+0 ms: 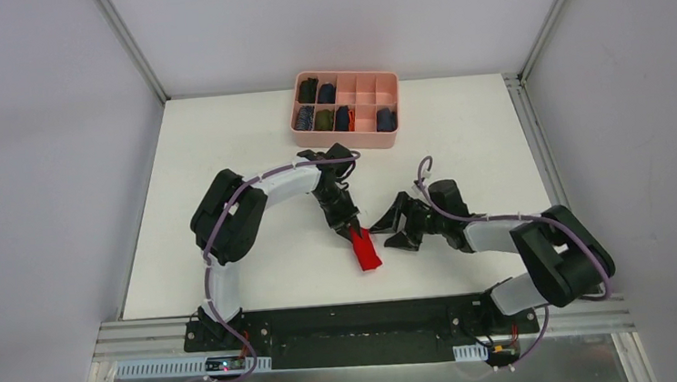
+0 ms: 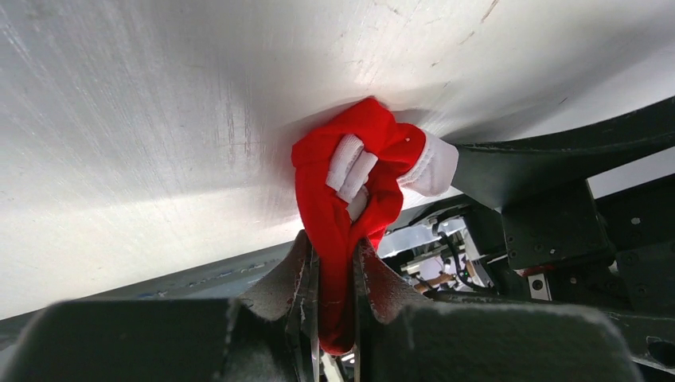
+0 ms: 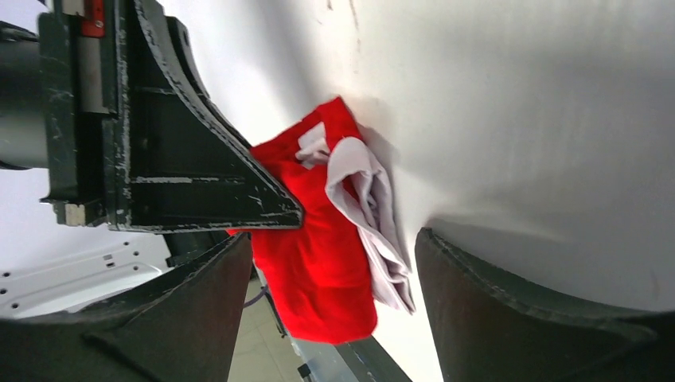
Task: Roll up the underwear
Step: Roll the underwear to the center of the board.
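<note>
"Since you stand closer, where does the underwear point(image 1: 367, 251) lie?"

"On the white table point(image 1: 223, 163), between the two arms and nearer the front edge than the back. It's a bunched red strip with folds of its white band showing. The end toward the back is nipped in the left gripper point(image 1: 353, 232), jaws almost together with the cloth squeezed between them. The other end trails toward the front edge. Whether the pinched end is lifted off the top, I cannot tell."

"And the right gripper point(image 1: 391, 230)?"

"Spread wide, just beside the cloth on its right, with nothing in it."

"What is the surface like?"

"Matt white, with a few faint scuffs. Pale walls close it in at the back and both sides, with metal posts in the far corners."

"Anything else on it?"

"A pink divided tray point(image 1: 346, 142) at the middle of the far edge, well apart from the cloth. Dark rolled garments point(image 1: 325, 93) sit in several of its compartments. Bare table stretches left of the left arm, and more lies between the right arm and the right edge."
</note>
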Robot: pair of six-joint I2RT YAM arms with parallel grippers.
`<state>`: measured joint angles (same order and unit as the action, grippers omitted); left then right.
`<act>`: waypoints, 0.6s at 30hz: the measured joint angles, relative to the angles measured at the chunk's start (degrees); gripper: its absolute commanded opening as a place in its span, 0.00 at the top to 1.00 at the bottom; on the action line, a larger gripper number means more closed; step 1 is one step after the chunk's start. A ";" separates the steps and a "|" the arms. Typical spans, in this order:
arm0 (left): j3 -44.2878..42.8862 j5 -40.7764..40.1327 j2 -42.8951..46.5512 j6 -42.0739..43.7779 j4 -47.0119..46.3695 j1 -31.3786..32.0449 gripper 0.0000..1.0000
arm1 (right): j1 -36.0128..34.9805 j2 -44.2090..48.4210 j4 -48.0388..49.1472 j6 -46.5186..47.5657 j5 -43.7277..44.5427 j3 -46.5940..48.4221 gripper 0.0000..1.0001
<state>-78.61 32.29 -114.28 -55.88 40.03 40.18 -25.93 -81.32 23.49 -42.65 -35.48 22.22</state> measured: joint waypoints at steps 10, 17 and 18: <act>0.00 -0.28 -0.13 0.33 1.51 -0.02 1.00 | -4.39 -8.90 21.90 -5.81 -0.81 -2.34 0.20; -0.17 -0.70 -0.70 0.66 2.49 -0.09 1.00 | -5.84 -9.25 25.79 -6.25 -0.72 -3.74 0.21; -0.33 -0.70 -0.81 0.66 2.58 -0.09 1.00 | -5.95 -9.25 26.21 -6.25 -0.76 -3.96 0.21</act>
<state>-78.94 31.59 -115.09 -55.22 42.61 40.10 -31.88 -90.56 49.69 -48.90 -36.25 18.26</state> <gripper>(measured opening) 0.121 0.796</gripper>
